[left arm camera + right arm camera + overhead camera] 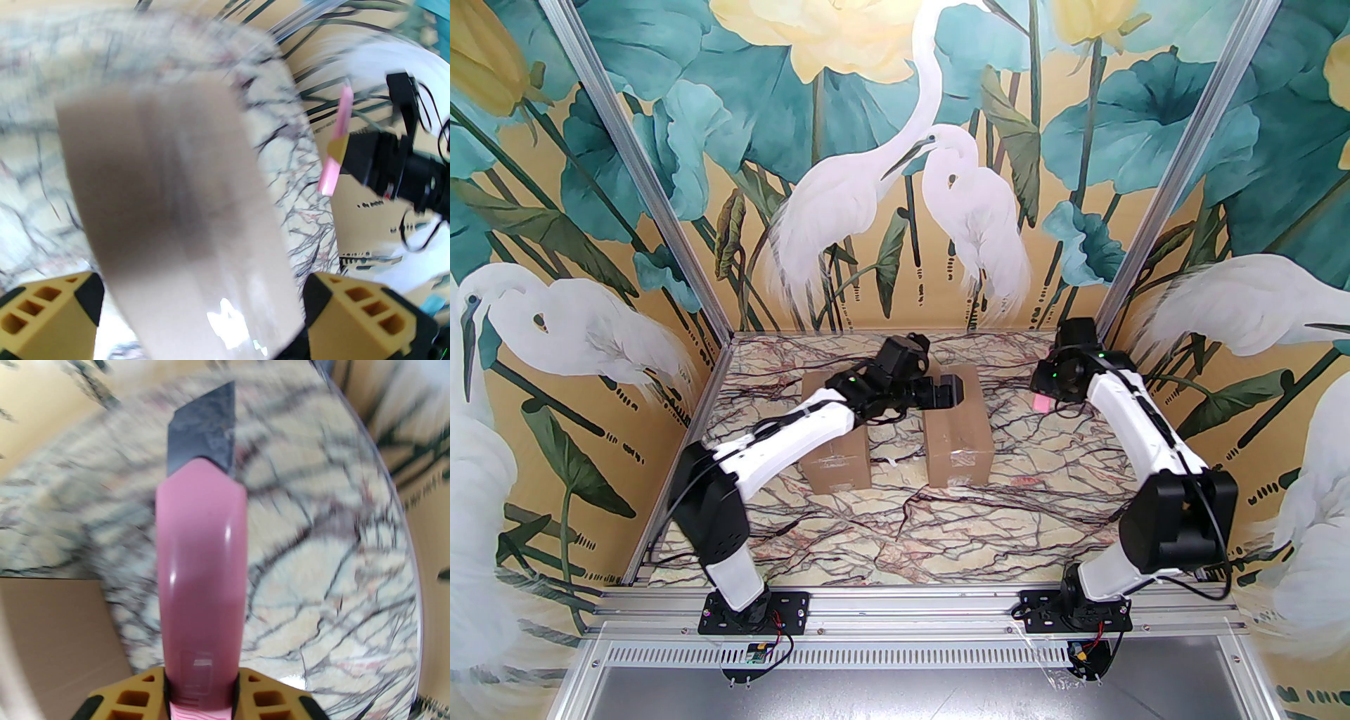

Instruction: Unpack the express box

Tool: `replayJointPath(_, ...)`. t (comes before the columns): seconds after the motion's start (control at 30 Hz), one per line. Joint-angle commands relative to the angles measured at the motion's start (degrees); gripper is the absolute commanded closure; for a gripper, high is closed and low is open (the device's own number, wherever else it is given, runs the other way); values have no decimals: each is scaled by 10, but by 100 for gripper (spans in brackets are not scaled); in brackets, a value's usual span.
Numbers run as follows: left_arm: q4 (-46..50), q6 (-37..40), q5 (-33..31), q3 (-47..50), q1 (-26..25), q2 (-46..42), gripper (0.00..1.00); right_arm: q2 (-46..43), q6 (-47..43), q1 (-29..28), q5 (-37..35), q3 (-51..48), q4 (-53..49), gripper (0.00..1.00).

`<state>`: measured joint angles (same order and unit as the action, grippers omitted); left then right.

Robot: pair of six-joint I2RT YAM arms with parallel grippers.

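Yellow hollow-celled fingers (133,699) of the right gripper (200,676): clamped narrowly on a pink utility knife (202,553).
- Knife: smooth glossy plastic handle with a dark angled blade (205,441) pushed out. Its butt is cut off by the frame edge. It is held above the table (334,571), right of both boxes and apart from them.
- Table: marble-patterned, cream with dark veins, motion-blurred in both wrist views.
- Right cardboard box (958,443): plain brown, rectangular, with a glossy clear tape strip along the top. It lies mid-table, its left side partly hidden under the left gripper.
- Left cardboard box (835,460): same make, just beside the first with a strip of table between them. It is partly covered by the left arm.
- Left gripper (202,281): jaws spread fully and holding nothing, poised over the right box. Contact with the cardboard cannot be made out through the blur.
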<state>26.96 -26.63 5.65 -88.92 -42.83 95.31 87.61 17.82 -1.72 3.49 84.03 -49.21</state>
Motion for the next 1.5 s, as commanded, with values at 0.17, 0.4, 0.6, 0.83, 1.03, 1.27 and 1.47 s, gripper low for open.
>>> replayJointPath(0.17, -10, 184, 70, -48, 15, -42, 0, -42, -99, -119, 78, 58, -26, 69)
replayJointPath(0.4, -17, 155, 157, -37, 64, -53, 3, -75, -116, -215, 89, 24, 41, 69)
replayJointPath(0.6, -50, 134, 210, -8, 72, -66, 5, -85, -131, -268, 99, -12, 88, 68)
replayJointPath(0.83, -74, 105, 229, 14, 72, -63, 7, -67, -141, -297, 92, 0, 92, 68)
replayJointPath(1.03, -95, 81, 226, 29, 73, -58, 18, -54, -153, -304, 99, 8, 86, 68)
replayJointPath(1.27, -118, 56, 246, 37, 76, -49, 36, -58, -169, -304, 134, 5, 99, 68)
replayJointPath(1.47, -129, 47, 241, 50, 78, -51, 46, -57, -177, -304, 159, 5, 100, 68)
